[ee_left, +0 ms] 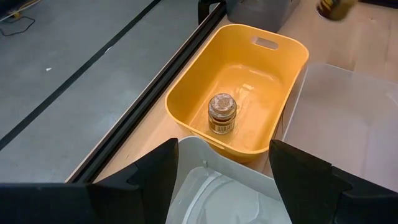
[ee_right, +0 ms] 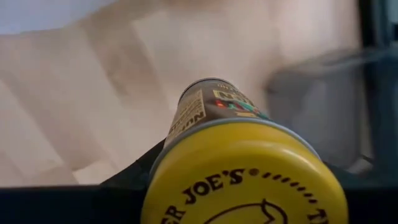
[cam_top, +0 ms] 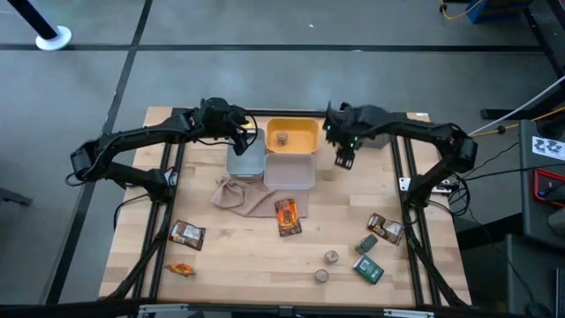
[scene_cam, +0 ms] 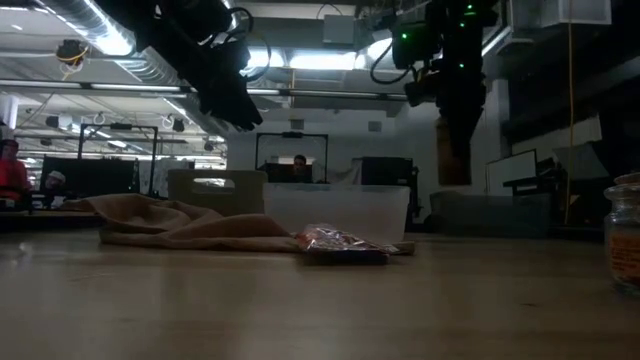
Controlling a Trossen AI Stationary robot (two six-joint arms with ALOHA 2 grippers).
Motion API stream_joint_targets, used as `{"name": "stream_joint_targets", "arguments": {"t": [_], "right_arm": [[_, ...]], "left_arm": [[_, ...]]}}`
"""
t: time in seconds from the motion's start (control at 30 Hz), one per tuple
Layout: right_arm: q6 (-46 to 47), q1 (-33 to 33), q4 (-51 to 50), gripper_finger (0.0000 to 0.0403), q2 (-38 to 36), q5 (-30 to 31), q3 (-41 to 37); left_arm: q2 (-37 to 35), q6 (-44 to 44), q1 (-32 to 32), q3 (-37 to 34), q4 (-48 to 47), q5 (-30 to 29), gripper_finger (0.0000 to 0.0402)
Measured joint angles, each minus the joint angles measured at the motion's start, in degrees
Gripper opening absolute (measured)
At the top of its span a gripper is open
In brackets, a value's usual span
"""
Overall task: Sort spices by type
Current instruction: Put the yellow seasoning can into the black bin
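The left gripper (cam_top: pixel 250 134) hangs with its jaws spread and empty above the grey tray (cam_top: pixel 244 162). Beside it, a tan jar (ee_left: pixel 222 113) stands upright in the yellow tray (ee_left: pixel 186 93). On the right, the right gripper (cam_top: pixel 345 157) is clamped around the yellow-capped bottle (ee_right: pixel 245 168), held off the wooden table (cam_top: pixel 238 247) just beside the clear tray (cam_top: pixel 290 171).

Two dark, jointed arms are seen; green lights are lit on the right arm's wrist (cam_top: pixel 339 130), and black cabling is attached.
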Motion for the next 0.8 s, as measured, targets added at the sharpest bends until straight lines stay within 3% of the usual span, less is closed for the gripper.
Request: {"name": "stream_joint_targets", "arguments": {"t": [0.27,0.47,0.8], "right_arm": [[-6.96,-12.94,-1.26,0.0209,0.0,0.16,1.39],[-8.52,-22.12,4.14,0.021,0.03,0.48,1.39],[-8.67,-28.81,10.06,0.0211,6.13,-5.51,1.41]], "left_arm": [[0.0,-0.01,0.0,0.0,0.0,0.01,0.0235],[0.0,-0.01,0.0,0.0,0.0,0.02,0.0235],[0.0,-0.01,-0.01,0.0,0.0,0.02,0.0235]]}}
